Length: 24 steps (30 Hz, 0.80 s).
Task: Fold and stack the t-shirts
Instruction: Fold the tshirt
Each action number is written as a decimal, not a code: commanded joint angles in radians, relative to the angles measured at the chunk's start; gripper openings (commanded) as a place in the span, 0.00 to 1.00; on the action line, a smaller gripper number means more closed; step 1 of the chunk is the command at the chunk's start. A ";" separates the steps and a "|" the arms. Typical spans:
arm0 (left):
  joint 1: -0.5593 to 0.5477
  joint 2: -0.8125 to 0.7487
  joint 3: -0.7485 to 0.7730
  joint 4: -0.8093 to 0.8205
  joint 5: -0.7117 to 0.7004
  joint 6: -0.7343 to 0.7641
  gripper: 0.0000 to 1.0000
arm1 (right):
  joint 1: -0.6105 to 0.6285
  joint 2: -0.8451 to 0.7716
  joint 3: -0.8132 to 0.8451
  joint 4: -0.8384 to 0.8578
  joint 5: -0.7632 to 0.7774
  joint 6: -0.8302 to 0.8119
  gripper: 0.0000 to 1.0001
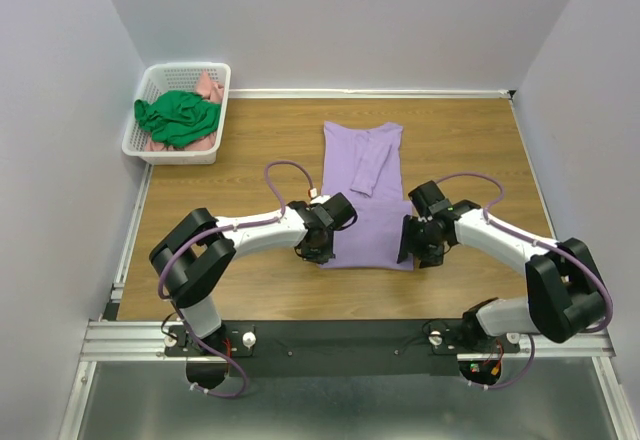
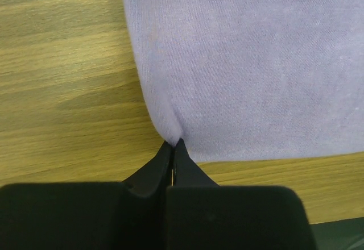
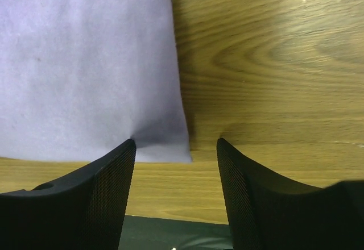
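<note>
The lavender t-shirt [image 1: 362,185] lies flat in the middle of the table [image 1: 220,280], sleeves folded in, hem toward me. My left gripper [image 2: 173,148] is pinched tight on the near-left hem corner. My right gripper [image 3: 175,142] stands wide astride the near-right corner, holding nothing. Risks: the left pinch takes only a sliver of cloth, so a lift may pull it free. If the right jaws close beside the corner rather than on it, the hem rises lopsided and the fold skews. The green t-shirt [image 1: 178,117] and pink t-shirt [image 1: 208,88] wait crumpled in the basket [image 1: 150,75], far left.
</note>
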State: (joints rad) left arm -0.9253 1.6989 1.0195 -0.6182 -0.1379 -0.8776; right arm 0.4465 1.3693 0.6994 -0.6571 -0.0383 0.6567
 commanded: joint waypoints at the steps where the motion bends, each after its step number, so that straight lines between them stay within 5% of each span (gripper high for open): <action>1: -0.004 0.062 -0.035 -0.029 -0.011 0.023 0.00 | 0.023 0.010 -0.018 -0.021 0.032 0.044 0.66; 24: -0.004 0.044 -0.070 -0.008 0.015 0.052 0.00 | 0.176 0.125 -0.077 -0.062 0.216 0.167 0.52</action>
State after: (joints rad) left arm -0.9253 1.6947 1.0107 -0.6037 -0.1291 -0.8482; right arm 0.5690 1.4033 0.7002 -0.6765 0.1020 0.7601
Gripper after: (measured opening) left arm 0.012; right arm 0.537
